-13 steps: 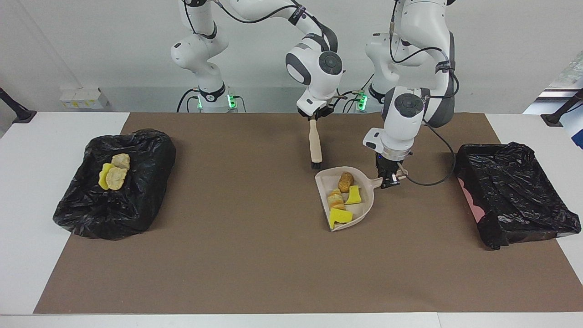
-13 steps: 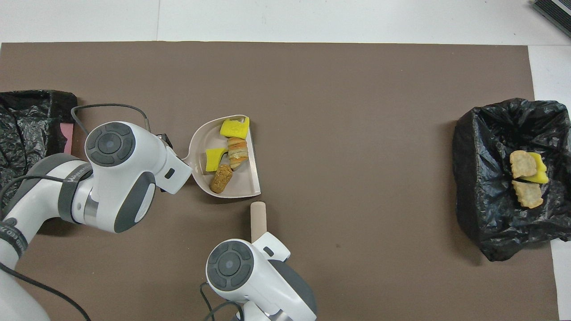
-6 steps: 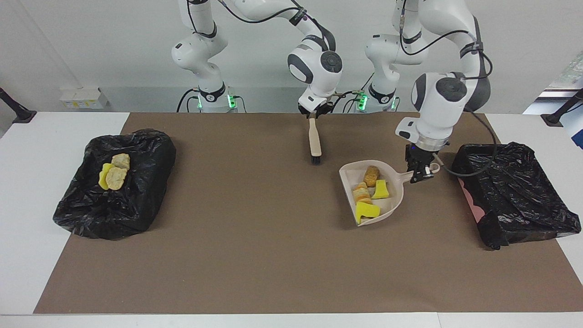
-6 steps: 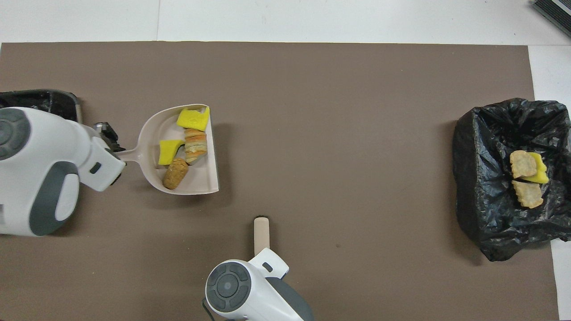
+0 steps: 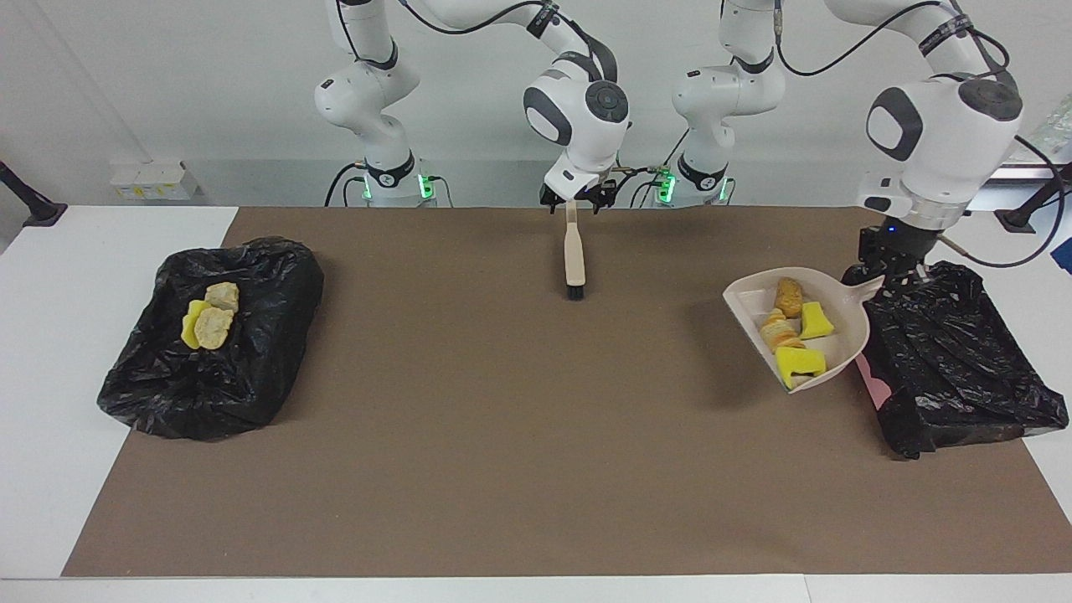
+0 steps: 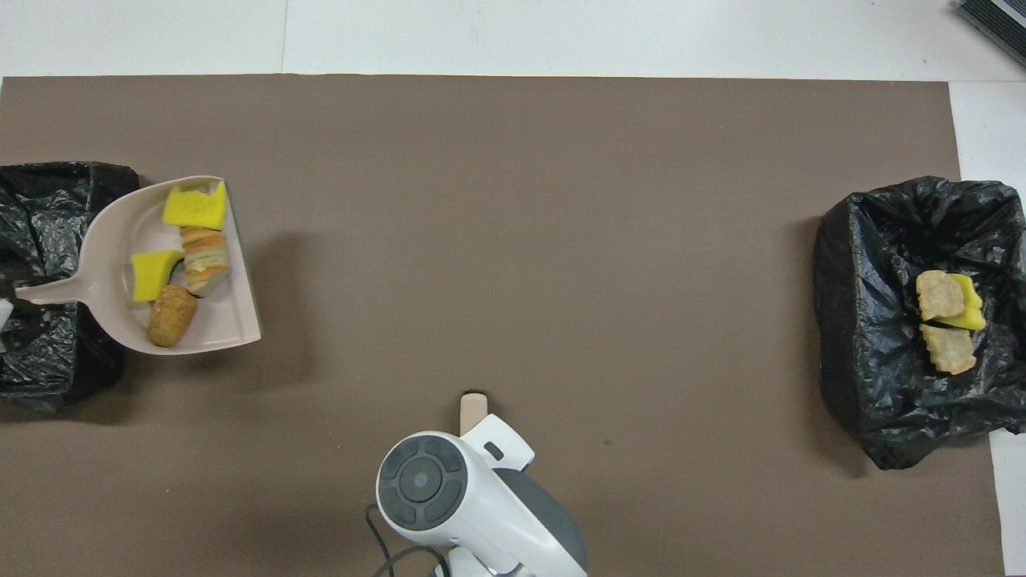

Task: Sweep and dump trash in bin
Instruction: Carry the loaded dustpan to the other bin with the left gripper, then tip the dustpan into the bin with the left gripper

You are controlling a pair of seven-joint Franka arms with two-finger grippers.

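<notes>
Now I see my left gripper (image 5: pixel 896 270) clamped on the dustpan (image 5: pixel 842 335) handle, 4 trash pieces (image 5: pixel 791 335) inside it, beside the bin (image 5: pixel 955 368); right gripper (image 5: pixel 574 203) spread around the brush (image 5: pixel 574 260) handle.

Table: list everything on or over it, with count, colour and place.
mat: one, brown, covering the white table
bins: two, black-lined; one at the left arm's end, one at the right arm's end
dustpan: one, beige, raised beside the left arm's bin
trash: seven, yellow, golden-brown, beige; four in the dustpan, three in the right arm's bin
brush: one, beige handle, black bristles, mid-table
left gripper: shut on dustpan handle
right gripper: at brush handle's top
</notes>
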